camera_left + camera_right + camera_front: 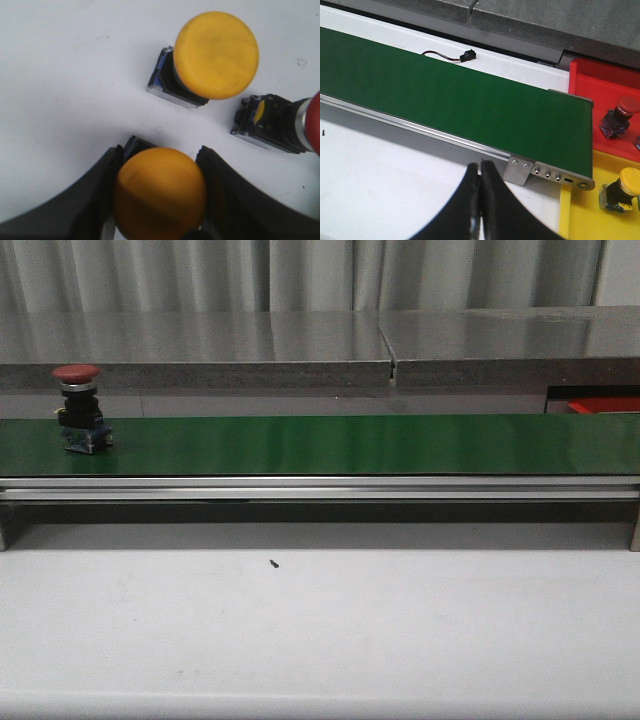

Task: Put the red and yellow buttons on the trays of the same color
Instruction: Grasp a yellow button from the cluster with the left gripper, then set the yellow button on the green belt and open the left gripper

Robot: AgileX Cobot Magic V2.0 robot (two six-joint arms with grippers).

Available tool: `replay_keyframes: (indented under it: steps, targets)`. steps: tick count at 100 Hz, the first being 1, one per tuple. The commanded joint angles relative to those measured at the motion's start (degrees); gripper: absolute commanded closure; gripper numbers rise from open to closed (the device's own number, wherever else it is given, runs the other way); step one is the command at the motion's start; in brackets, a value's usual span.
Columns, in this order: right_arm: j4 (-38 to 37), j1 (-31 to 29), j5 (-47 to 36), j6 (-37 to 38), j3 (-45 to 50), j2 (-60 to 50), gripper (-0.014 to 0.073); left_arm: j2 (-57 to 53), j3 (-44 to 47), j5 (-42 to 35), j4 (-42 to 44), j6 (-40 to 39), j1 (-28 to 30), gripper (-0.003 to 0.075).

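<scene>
— At the left end of the green belt (330, 445), what stands there?
— A red button (78, 406), upright, cap up. The left gripper (159, 192) hugs a yellow button (160, 192); the right gripper (480, 185) is pinched closed.

Readable text: none could be made out in any of the three views.
Red button (77, 407) on the green belt (350, 444): no lettering showed on its cap or body.
Yellow buttons (216, 54) seen from the left wrist: caps were plain, with no marks I could read.
Red tray (600, 80) and yellow tray (580, 220): bare of labels or numbers.
Belt end bracket (520, 170): only screw heads showed, no brand plate.
Grey ledge (300, 340) behind the belt: no signs or stickers were legible.
</scene>
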Motion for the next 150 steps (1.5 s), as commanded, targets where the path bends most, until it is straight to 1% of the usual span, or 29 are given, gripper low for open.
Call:
replay_keyframes:
  steps: [1, 4, 9, 21, 29, 48, 68, 83, 101, 116, 137, 150]
  targets:
    - [1.0, 0.1, -3.5, -0.4, -1.5, -0.1, 0.0660, -4.0, -3.3, 0.6, -3.5, 0.1, 0.0, 0.0700]
    - [1.0, 0.1, -3.5, -0.4, -1.5, -0.1, 0.0660, -4.3, -3.8, 1.1, -4.4, 0.1, 0.0, 0.0719]
    - [1.0, 0.1, -3.5, -0.4, -1.5, -0.1, 0.0660, -5.3, -4.2, 1.5, -5.7, 0.1, -0.1, 0.0728]
    - [1.0, 0.1, -3.5, -0.4, -1.5, -0.1, 0.0660, -9.4, -4.4, 2.1, -5.5, 0.1, -1.6, 0.0728]
    - [1.0, 0.1, -3.5, -0.4, -1.5, -0.1, 0.0660, -12.9, -4.4, 3.9, -5.5, 0.1, -3.0, 0.0729]
    - [1.0, 0.1, -3.5, -0.4, -1.5, -0.1, 0.0660, -19.7, -4.3, 6.8, -5.4, 0.1, -8.3, 0.0729]
    - [1.0, 0.1, -3.5, -0.4, -1.5, -0.1, 0.0660, -24.3, -1.2, 6.8, -4.7, 0.0, -13.8, 0.0729]
    - [1.0, 0.1, -3.5, -0.4, -1.5, -0.1, 0.0660, -26.6, 4.5, 4.4, -4.7, 0.0, -16.9, 0.0729]
    - [1.0, 0.1, -3.5, -0.4, -1.5, -0.1, 0.0660, -29.1, 13.9, -1.0, -4.5, 0.0, -18.8, 0.0729]
    - [1.0, 0.1, -3.5, -0.4, -1.5, -0.1, 0.0660, -30.0, 20.2, -4.0, -4.5, 0.1, -19.7, 0.0729]
    - [1.0, 0.1, -3.5, -0.4, -1.5, -0.1, 0.0660, -30.0, 25.8, -6.8, -4.3, 0.2, -19.8, 0.0729]
    - [1.0, 0.1, -3.5, -0.4, -1.5, -0.1, 0.0660, -30.0, 27.6, -9.0, -4.3, 0.2, -19.8, 0.0726]
